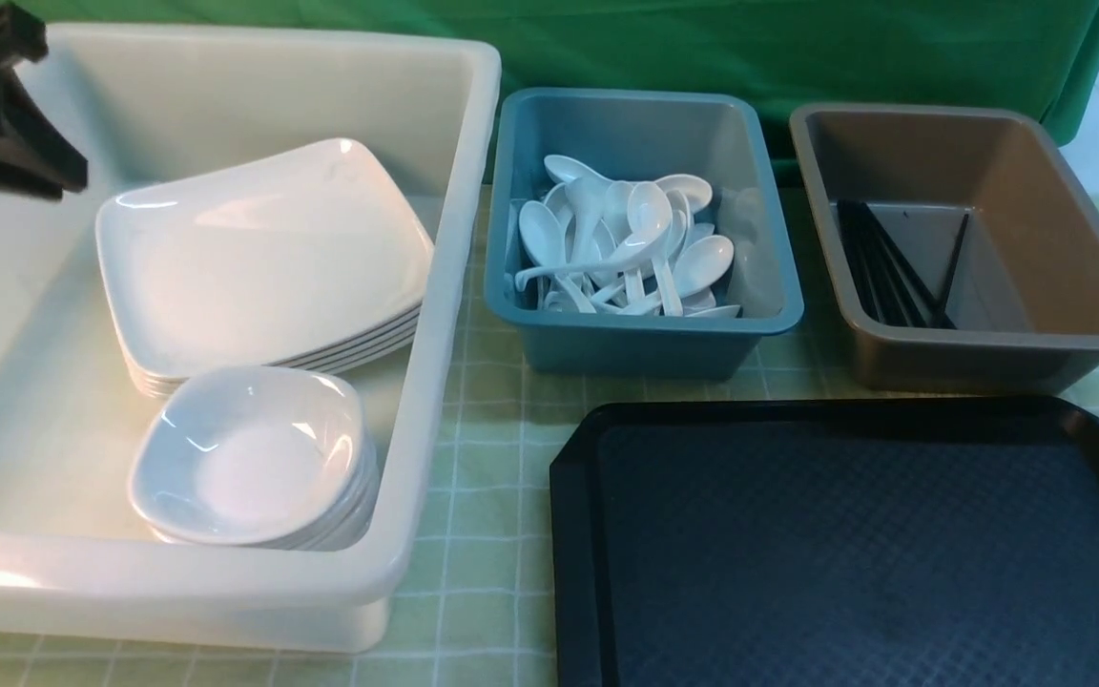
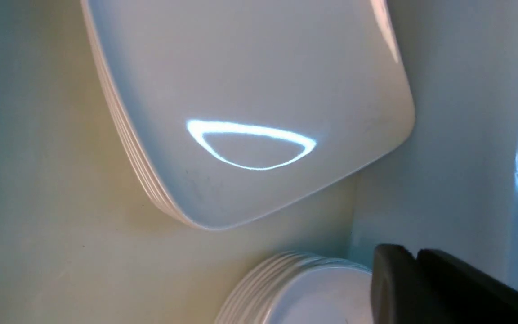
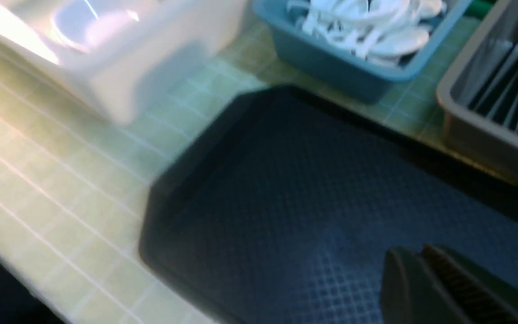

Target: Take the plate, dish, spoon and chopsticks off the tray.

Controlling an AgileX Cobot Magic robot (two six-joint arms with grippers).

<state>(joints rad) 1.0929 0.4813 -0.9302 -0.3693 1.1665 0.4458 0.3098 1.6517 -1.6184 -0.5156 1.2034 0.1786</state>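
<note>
Front view: black tray (image 1: 855,544) bare on the green checked tablecloth (image 1: 483,534). Top plate (image 1: 263,253) lies tilted on the plate stack in the white bin (image 1: 445,286), beside stacked small dishes (image 1: 249,458). Spoons (image 1: 626,243) heaped in the blue bin (image 1: 645,334); chopsticks (image 1: 893,262) in the grey-brown bin (image 1: 979,353). Left gripper (image 2: 414,283) above the white bin, jaws together, empty. Right gripper (image 3: 421,279) over the tray, jaws closed, empty.

Three bins (image 1: 454,239), one tray (image 1: 855,553)
</note>
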